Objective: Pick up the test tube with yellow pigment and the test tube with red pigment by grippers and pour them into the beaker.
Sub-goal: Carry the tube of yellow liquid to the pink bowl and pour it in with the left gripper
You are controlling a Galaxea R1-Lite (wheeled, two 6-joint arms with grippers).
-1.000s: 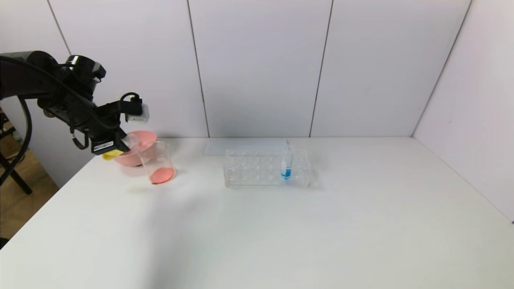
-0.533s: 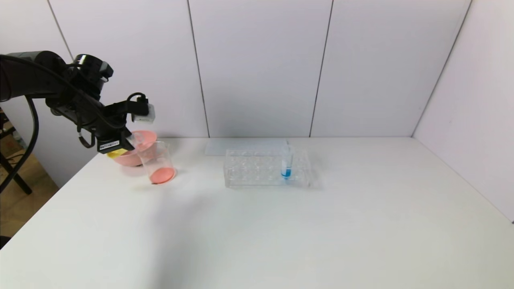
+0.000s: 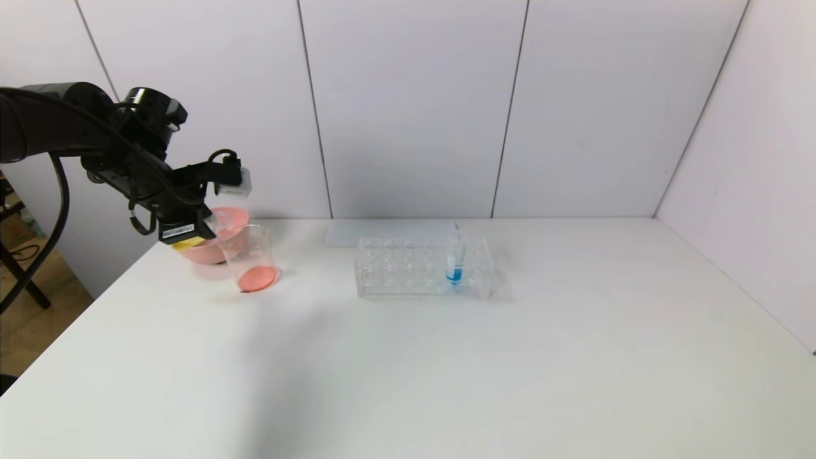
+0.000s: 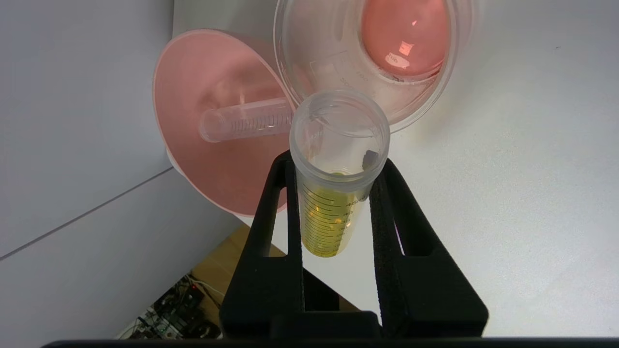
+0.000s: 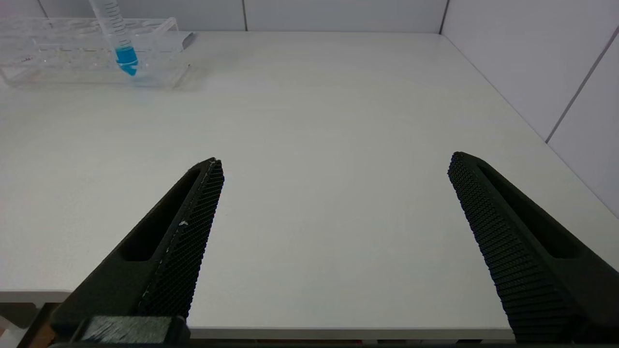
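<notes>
Gripping the yellow tube (image 4: 333, 193) between its two black fingers (image 4: 271, 227), my left gripper (image 3: 203, 231) hangs at the table's far left corner, just above the pink bowl (image 3: 233, 220) and right beside the beaker (image 3: 250, 258). From the left wrist camera I see the tube tilted, its open mouth at the beaker's rim, with yellow liquid pooled in the lower part of the tube, between the fingers. I can see no stream leaving the mouth.

The beaker stands upright on the table (image 3: 446, 357), touching or nearly touching the bowl, with a layer of red-orange liquid (image 3: 258, 278) at its bottom. An empty clear tube (image 4: 244, 124) lies on its side inside the bowl; I cannot tell from here whether it is the red one.

Near the middle of the table sits the clear rack (image 3: 421, 266), with one blue tube (image 3: 454, 258) standing upright in a hole towards its right end. A flat pale sheet (image 3: 389, 231) lies just behind the rack.

My right gripper (image 5: 333, 166) is held up in the air at the near edge of the table, well apart from everything, its fingers spread wide and holding nothing.
</notes>
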